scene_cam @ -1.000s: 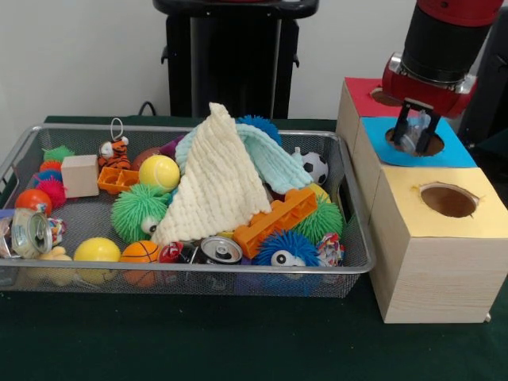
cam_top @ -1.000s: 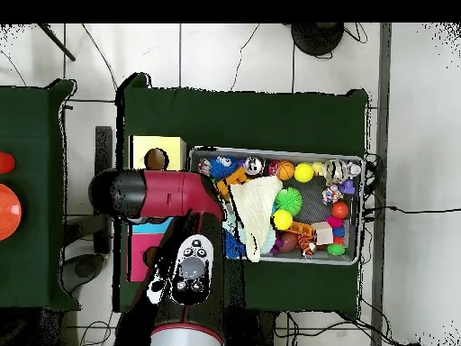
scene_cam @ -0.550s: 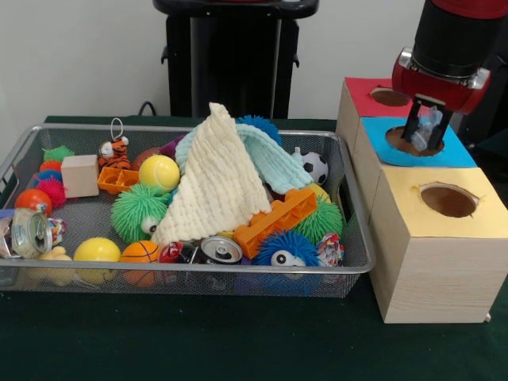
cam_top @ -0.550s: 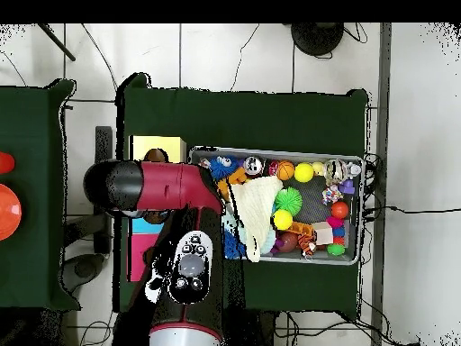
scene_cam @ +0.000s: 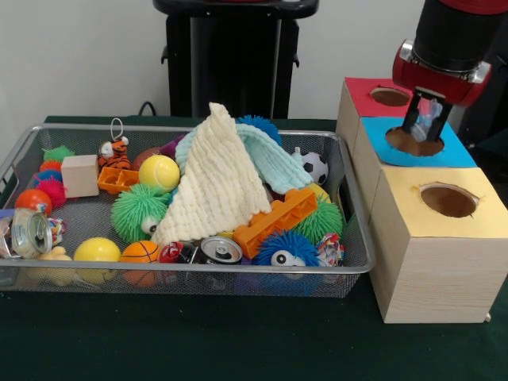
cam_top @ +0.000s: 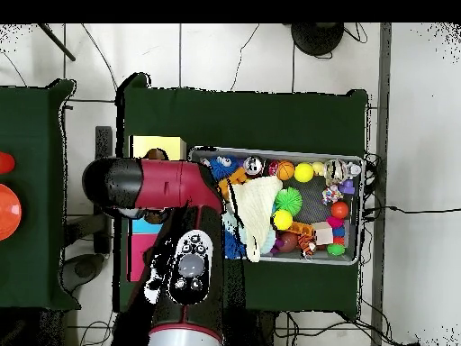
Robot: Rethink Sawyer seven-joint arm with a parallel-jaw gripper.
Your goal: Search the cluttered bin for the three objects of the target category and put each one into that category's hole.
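The gripper [scene_cam: 426,119], clamped on a small clear crumpled object [scene_cam: 429,113], hangs over the blue hole [scene_cam: 414,143]; it should release only when centred above the opening.

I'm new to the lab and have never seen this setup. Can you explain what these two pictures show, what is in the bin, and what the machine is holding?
Both pictures show the same moment. One is taken from across the table, looking down at an angle, the other from straight above. The red and black machine is a robot arm; its gripper hangs above the blue hole of a wooden box with three holes, topped red, blue and yellow. Something pale and clear sits between the fingers, but I cannot tell what it is or whether it is gripped.

On the dark green table stands a wire mesh bin full of clutter: a cream knitted cloth, spiky rubber balls, an orange toy brick, small sports balls, drink cans, a wooden block and a little tiger toy.
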